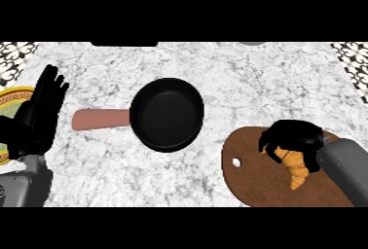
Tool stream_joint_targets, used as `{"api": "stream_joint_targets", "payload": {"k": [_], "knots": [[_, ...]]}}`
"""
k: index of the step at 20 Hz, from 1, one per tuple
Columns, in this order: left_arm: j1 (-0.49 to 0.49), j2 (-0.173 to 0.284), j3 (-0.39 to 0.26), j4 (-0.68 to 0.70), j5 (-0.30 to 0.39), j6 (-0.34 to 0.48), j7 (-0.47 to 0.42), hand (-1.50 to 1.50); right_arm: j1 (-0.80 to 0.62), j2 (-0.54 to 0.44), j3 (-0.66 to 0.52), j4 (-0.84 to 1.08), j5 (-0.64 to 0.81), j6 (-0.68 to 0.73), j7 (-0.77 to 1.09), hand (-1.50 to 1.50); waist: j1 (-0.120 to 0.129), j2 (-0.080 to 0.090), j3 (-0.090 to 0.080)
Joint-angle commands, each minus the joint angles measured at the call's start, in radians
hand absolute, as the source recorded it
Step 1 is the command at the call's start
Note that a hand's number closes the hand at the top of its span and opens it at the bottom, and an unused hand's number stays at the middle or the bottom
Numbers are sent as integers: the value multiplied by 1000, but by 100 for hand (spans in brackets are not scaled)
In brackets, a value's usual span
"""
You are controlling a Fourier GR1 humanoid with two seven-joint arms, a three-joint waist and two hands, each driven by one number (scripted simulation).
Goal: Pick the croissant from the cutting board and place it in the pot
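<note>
At 4 o'clock, right hand (293, 140) curls around croissant (294, 168) on cutting board (253, 179); left hand (39, 114) rests open at 9; pot (168, 114) mid-counter.

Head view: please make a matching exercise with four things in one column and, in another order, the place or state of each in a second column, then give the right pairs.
Things:
1. croissant
2. pan
3. left robot hand
4. cutting board

Places or states:
A. open, fingers up, at the view's left edge
B. brown, with a small hole near its left edge
C. black, in the middle of the counter, with a reddish handle pointing left
D. on the board, with the right robot hand curled over its top end

Pairs: 1-D, 2-C, 3-A, 4-B
</note>
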State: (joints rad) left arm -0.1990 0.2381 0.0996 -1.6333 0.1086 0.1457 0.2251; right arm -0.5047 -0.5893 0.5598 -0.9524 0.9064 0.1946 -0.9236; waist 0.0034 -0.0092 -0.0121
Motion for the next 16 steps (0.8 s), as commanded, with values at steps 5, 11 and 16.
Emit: {"api": "stream_joint_targets", "payload": {"k": [5, 11, 16], "knots": [[7, 1, 1, 10, -2, 0, 9, 0, 30, 391, -32, -43, -42, 96, 482, 150, -7, -15, 2], [-1, -2, -13, 11, -11, -1, 10, 0, 6, 580, -35, -98, -21, 79, 805, 150, 2, -24, 5], [0, -17, -27, 29, -9, -4, 5, 0, -22, 586, -36, -215, -82, -30, 1040, 150, 22, -25, 9]]}}
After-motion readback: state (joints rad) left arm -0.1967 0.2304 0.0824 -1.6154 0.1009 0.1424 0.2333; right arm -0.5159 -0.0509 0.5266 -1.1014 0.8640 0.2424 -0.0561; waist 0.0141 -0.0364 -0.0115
